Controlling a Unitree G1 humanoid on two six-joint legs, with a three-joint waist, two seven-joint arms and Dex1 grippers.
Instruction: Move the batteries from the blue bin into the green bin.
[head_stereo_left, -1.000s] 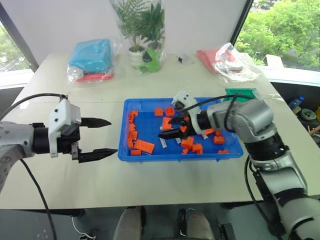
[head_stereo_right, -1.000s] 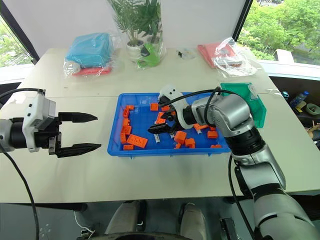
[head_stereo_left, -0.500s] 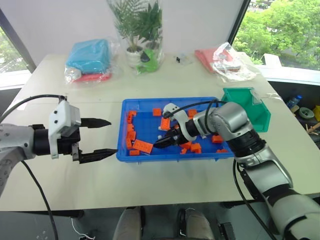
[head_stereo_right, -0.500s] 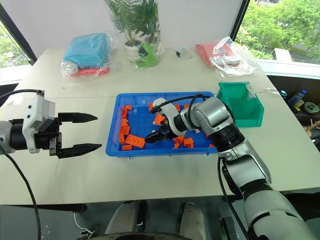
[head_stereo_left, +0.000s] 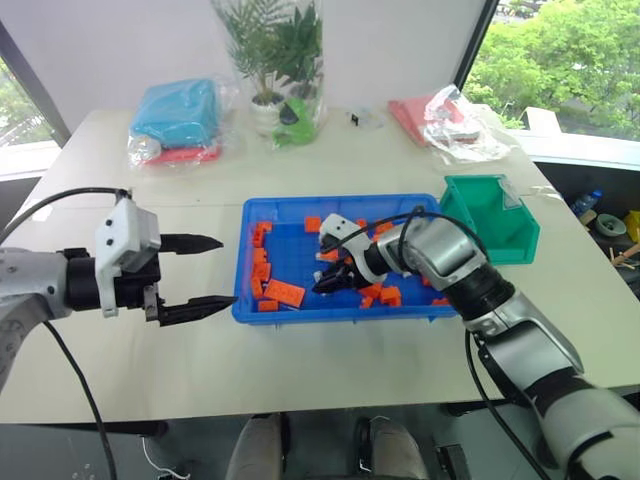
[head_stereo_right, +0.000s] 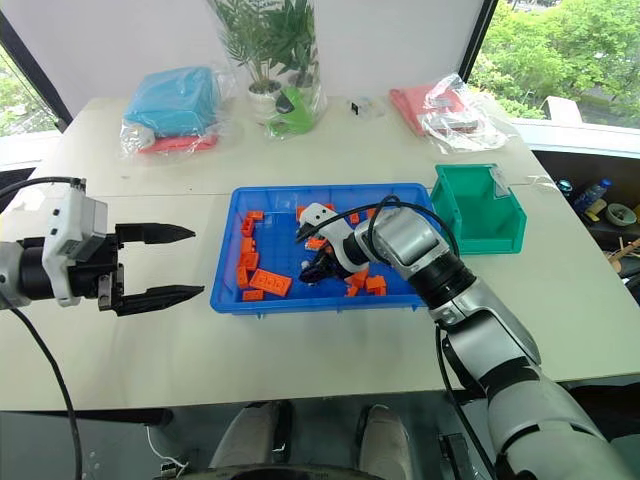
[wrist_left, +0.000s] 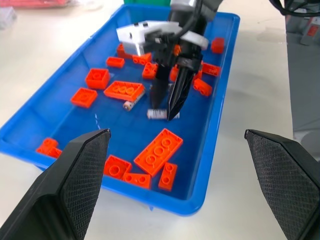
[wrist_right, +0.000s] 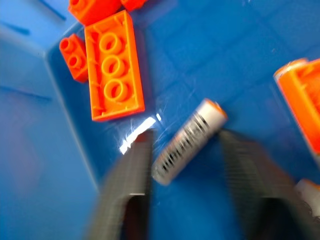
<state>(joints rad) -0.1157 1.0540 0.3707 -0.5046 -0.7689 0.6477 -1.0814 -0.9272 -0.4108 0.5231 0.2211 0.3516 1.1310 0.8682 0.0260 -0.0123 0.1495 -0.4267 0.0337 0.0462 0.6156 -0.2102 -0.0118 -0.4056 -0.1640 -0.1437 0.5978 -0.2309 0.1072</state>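
The left tool (head_stereo_left: 210, 272) hangs over the bare worktop (head_stereo_left: 120, 370) just left of the blue bin (head_stereo_left: 300, 312), its two black fingers spread wide with nothing between them. The right tool (wrist_left: 167, 107) reaches down into the near left part of the blue bin, tips at the floor. Its fingers stand either side of one battery (wrist_right: 189, 141), with no clear gap on either side in the right wrist view; whether they grip it I cannot tell. A second battery (wrist_left: 133, 103) lies just beside it among the orange bricks (head_stereo_left: 286, 293) scattered over the bin floor. The green bin (head_stereo_left: 492, 218) stands on the worktop right of the blue bin's far corner. Further back are a light-blue bagged bundle (head_stereo_left: 181, 112), a wrapped plant (head_stereo_left: 282, 70) and a bagged red item (head_stereo_left: 440, 118).
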